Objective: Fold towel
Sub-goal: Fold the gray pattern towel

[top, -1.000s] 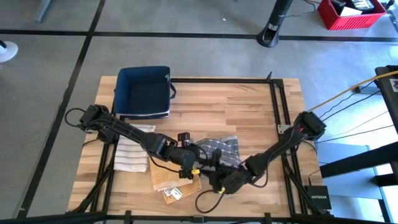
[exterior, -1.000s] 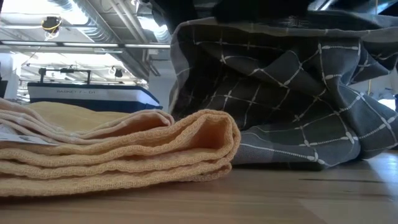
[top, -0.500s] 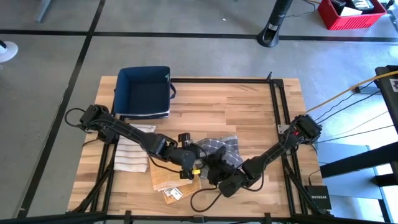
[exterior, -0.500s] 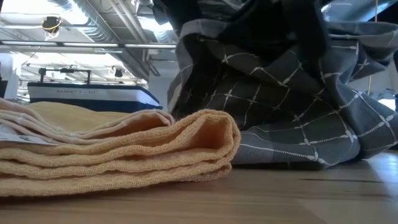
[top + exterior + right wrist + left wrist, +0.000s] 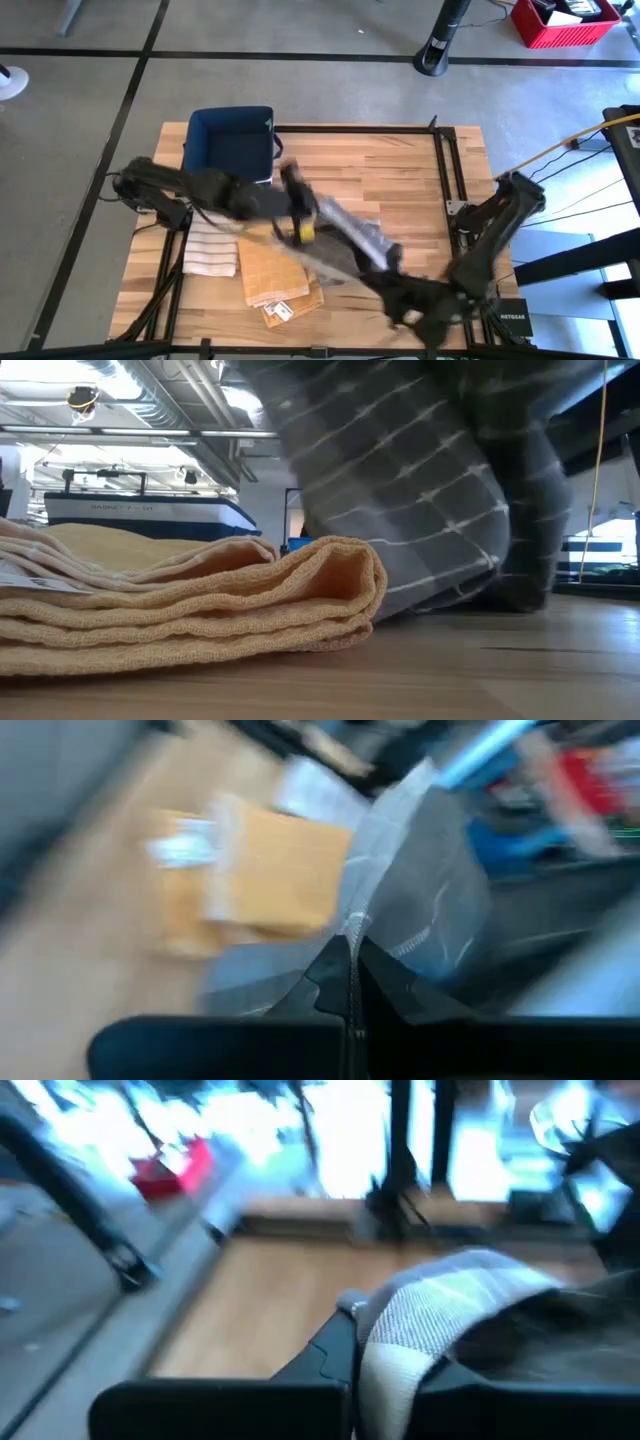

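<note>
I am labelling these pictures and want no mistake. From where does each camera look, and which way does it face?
High view: above, straight down on the table, both arms, grey checked towel.
Low view: table height, level across; yellow folded towel, no arm.
Left wrist view: behind the left claw, shut on the grey towel.
Right wrist view: behind the right claw, shut on it too.
All four share the grey towel.

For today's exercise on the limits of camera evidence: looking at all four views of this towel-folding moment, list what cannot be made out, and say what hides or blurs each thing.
- High view: right gripper and the far end of the grey checked towel are smeared by motion.
- High view: left gripper is blurred; its fingertips are lost against the towel.
- Low view: both grippers are hidden; the towel fills much of the frame above the folded yellow towel.
- Wrist views: the table and the room behind are blurred.
- High view: the label is too small to read.
</note>
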{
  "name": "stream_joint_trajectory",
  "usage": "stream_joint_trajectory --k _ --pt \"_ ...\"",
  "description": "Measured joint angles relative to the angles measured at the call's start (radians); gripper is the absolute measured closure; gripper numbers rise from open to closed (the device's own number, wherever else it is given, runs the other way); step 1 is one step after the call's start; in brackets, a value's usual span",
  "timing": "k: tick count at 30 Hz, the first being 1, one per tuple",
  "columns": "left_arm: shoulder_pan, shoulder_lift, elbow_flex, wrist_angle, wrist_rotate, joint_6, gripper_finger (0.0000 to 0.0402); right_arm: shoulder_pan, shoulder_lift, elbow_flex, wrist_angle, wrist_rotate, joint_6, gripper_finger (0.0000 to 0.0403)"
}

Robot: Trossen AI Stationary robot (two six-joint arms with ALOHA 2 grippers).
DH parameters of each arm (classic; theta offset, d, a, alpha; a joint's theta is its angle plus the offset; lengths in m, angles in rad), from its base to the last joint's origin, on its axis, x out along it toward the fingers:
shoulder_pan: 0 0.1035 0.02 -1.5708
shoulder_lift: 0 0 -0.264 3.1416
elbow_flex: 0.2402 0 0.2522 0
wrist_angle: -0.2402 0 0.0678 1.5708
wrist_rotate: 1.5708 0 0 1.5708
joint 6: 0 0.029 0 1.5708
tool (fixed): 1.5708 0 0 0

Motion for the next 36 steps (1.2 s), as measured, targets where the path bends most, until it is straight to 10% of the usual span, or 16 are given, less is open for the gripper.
stream_joint_trajectory --k 10,25,36 --pt "0.122 -0.124 0.125 -0.026 -0.172 0.089 0.0397 0.104 -0.243 0.113 -0.299 -0.203 0.315 0.0396" --pt "0.158 -0.095 0.124 -0.060 0.012 0.082 0.0397 0.113 -0.349 0.070 -0.696 -0.177 0.961 0.0383" --pt "0.112 0.064 0.123 -0.296 0.199 -0.086 0.0396 0.113 -0.348 -0.136 -0.715 -0.691 1.299 0.0239"
